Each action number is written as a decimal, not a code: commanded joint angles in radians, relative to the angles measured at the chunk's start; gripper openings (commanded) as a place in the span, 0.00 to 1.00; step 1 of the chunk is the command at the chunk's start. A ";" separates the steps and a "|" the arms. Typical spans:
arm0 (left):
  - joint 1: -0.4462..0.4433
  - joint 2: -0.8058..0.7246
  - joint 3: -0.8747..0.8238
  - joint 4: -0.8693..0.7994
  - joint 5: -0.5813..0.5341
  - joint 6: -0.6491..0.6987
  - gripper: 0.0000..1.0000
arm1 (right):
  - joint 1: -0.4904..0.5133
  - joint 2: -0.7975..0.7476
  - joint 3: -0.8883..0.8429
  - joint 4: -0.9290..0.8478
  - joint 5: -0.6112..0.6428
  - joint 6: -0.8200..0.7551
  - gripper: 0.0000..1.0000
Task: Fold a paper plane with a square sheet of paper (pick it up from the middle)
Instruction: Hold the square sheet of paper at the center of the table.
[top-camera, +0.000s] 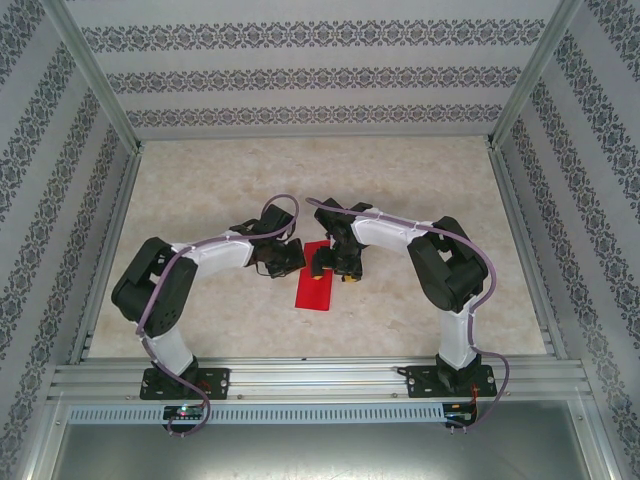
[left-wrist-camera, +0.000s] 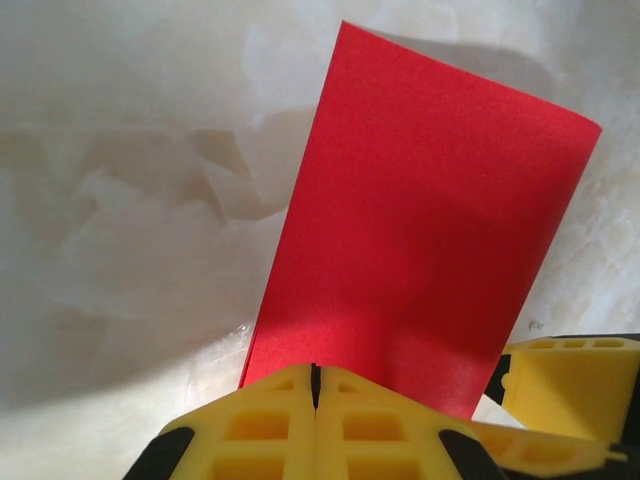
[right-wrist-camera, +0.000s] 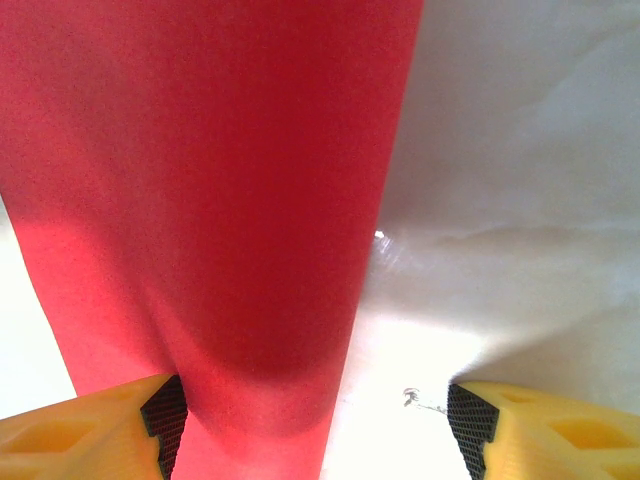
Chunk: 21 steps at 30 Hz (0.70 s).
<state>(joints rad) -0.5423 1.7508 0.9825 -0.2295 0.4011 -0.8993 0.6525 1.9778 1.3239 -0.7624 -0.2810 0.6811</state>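
We judge mid-fold: left gripper (left-wrist-camera: 315, 400) clenched on red paper sheet (left-wrist-camera: 420, 230), 10 o'clock edge; right gripper (right-wrist-camera: 315, 410) released. Next: right pinches opposite edge.

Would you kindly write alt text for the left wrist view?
A red rectangular sheet of paper stretches away over a pale marbled table. The left tool, yellow-fingered and shut, overlaps its near edge at bottom centre.

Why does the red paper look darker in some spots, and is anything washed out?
Left wrist view: the red sheet dims toward the near end and casts a soft shadow on the table. Right wrist view: heavy shade on the upper and middle sheet; the table beside it glares white.
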 joint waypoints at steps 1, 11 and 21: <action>-0.007 0.029 0.024 0.053 0.038 -0.024 0.00 | 0.002 0.088 -0.054 -0.002 0.062 0.002 0.75; -0.008 0.077 0.027 0.015 0.029 -0.011 0.00 | 0.002 0.090 -0.052 0.003 0.056 0.005 0.75; -0.008 0.085 -0.032 -0.009 -0.007 0.008 0.00 | -0.025 -0.095 -0.067 0.136 0.011 0.032 0.77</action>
<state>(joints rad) -0.5423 1.8118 0.9848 -0.2043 0.4217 -0.9058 0.6502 1.9408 1.2957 -0.7216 -0.2893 0.6922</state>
